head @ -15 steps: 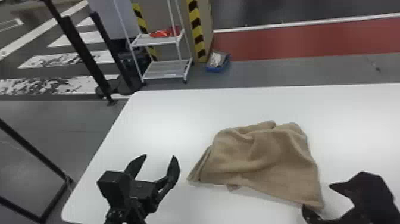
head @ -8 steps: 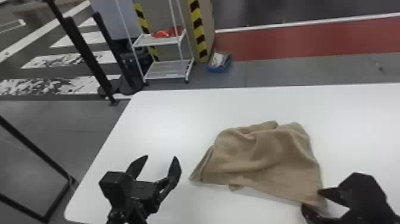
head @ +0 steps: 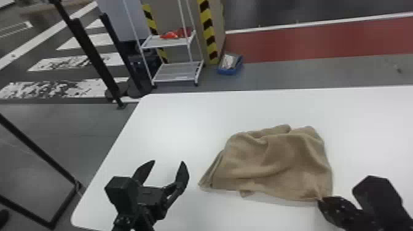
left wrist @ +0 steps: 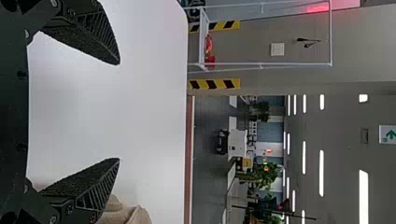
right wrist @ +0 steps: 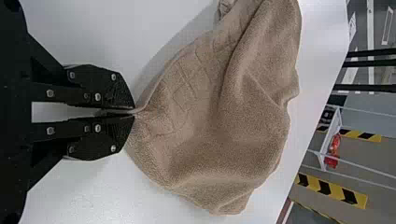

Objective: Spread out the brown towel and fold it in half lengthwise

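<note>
Lower right in the head view, the right claw (right wrist: 134, 113) pinches the brown towel (head: 276, 159) by its edge, right of centre; the left claw (head: 168, 162), lower left, gapes. Best draw gently, easing creases open.

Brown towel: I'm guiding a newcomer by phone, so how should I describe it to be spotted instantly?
Find the white table, then look right of the open left claw. The brown towel lies there, rumpled. Unlike the smooth table and black claws, it is soft and wrinkled, its near right corner pinched in the right claw.
</note>
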Tool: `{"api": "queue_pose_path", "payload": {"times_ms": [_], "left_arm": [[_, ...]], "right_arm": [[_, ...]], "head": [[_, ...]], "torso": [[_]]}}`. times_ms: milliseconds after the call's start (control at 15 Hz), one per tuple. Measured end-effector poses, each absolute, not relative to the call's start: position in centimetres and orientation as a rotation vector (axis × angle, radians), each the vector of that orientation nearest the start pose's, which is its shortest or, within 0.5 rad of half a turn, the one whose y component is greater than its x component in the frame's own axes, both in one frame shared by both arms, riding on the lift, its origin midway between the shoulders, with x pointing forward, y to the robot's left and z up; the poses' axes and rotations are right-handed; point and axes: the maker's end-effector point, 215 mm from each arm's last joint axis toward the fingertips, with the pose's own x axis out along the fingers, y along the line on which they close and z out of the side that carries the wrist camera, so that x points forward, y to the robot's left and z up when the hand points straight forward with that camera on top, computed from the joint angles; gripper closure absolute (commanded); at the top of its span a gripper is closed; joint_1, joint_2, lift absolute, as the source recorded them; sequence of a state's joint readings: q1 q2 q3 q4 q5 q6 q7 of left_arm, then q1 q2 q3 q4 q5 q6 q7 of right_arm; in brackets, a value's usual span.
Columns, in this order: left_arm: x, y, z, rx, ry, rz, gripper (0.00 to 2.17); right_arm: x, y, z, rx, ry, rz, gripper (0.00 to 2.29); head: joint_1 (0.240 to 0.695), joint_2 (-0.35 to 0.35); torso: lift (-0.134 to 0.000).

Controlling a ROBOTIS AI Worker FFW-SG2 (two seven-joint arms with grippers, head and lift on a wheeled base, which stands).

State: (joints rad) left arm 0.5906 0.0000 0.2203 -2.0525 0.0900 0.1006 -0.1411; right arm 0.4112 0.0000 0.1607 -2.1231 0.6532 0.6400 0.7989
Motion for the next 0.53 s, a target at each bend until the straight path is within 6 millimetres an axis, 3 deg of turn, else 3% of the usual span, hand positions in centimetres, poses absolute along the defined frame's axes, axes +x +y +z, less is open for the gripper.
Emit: {"api": "queue_pose_path", "payload": {"times_ms": [133,200,400,533], "left_arm": [[40.3,32.0,-39.7,-0.001,0.201,0.057,0.16],[40.3,32.0,-39.7,-0.001,0.201,0.058,0.16],[40.3,32.1,-39.7,-0.001,0.202,0.058,0.16],[40.2,32.1,-39.7,-0.001,0.203,0.058,0.16]], "right_arm": [[38.8,-9.5,-45.5,-0.372,0.573,0.69,1.42],[39.4,-8.5,-43.9,-0.36,0.5,0.712,1.42],[40.3,-5.0,-36.8,-0.293,0.232,0.784,1.42],[39.5,-2.0,-31.8,-0.232,0.058,0.855,1.42]], "head": [[0.695,0.307],[0.695,0.323],[0.695,0.35],[0.695,0.35]], "torso": [[-0.124],[-0.124],[-0.124],[-0.124]]}}
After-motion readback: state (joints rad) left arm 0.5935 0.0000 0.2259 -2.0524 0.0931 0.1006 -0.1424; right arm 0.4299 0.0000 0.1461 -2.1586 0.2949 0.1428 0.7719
